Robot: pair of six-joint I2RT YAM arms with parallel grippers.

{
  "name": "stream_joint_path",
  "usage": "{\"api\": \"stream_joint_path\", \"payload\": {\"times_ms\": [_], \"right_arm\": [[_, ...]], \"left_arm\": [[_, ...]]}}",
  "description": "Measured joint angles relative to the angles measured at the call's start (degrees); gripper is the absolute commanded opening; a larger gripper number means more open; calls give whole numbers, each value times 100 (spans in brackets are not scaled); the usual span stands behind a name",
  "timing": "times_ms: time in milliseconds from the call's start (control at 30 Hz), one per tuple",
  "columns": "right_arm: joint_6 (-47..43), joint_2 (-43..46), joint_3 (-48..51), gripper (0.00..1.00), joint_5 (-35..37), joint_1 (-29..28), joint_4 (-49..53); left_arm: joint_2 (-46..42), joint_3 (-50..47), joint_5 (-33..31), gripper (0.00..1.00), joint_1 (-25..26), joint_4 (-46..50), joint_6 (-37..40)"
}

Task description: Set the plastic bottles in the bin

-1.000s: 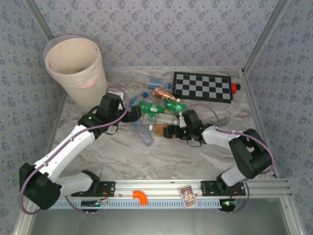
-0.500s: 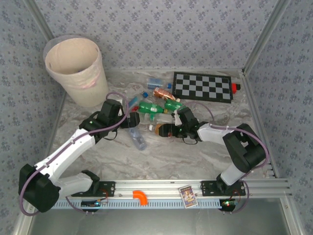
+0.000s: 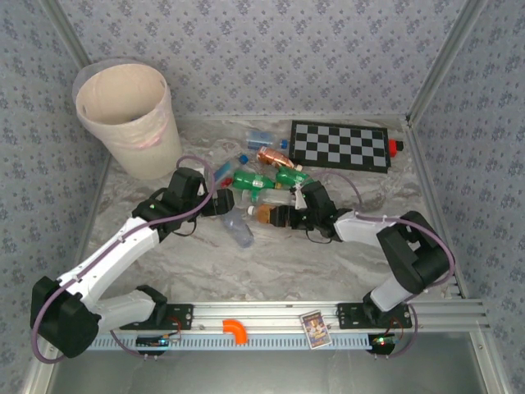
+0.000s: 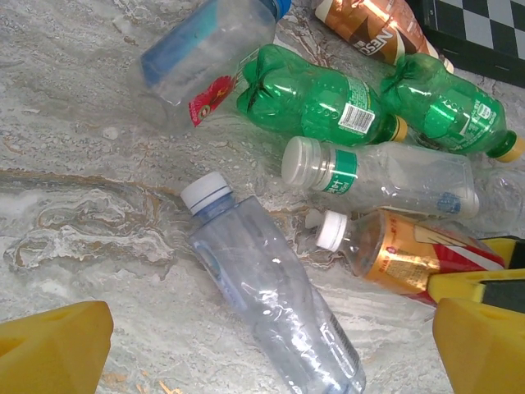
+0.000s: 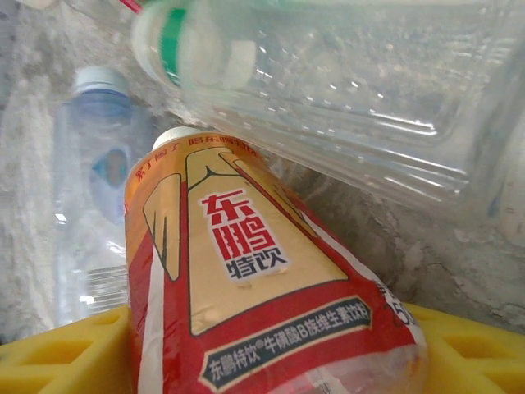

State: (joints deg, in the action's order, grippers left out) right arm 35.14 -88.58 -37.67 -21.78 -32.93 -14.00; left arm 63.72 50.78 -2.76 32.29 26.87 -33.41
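Several plastic bottles lie in a heap mid-table: two green ones [image 3: 250, 180] [image 4: 316, 94], a clear one with a green label [image 4: 385, 172] and a brown one [image 3: 271, 156]. My right gripper [image 3: 279, 216] [image 5: 271, 353] is closing on an orange-and-red labelled bottle [image 3: 264, 214] [image 5: 246, 271], with a yellow finger on each side. My left gripper [image 3: 225, 205] [image 4: 267, 353] is open above a clear bottle with a white cap [image 3: 238, 228] [image 4: 271, 304], which lies on the table between its fingers, untouched. The bin [image 3: 139, 139] stands at the far left corner.
A black-and-white checkerboard [image 3: 340, 145] lies at the back right, a red piece [image 3: 397, 147] at its end. Patterned walls close in the table on three sides. An orange part [image 3: 235, 330] and a card [image 3: 313, 327] sit on the front rail.
My right gripper slid left and slightly back around the orange-and-red bottle and is closing on it. My left gripper came down a little over the clear bottle, staying open.
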Motion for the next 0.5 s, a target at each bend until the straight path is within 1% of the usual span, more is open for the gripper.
{"api": "stream_joint_path", "payload": {"times_ms": [200,333,500], "right_arm": [[2,772,26,69,96,0,11],[0,1394,37,69,175,4,140],[-55,2249,48,68,382,0,308]], "left_arm": [[0,2,157,100,-2,-13,-229],[0,7,393,100,0,-151,-573],[7,7,809,91,-2,-684,-1342]]}}
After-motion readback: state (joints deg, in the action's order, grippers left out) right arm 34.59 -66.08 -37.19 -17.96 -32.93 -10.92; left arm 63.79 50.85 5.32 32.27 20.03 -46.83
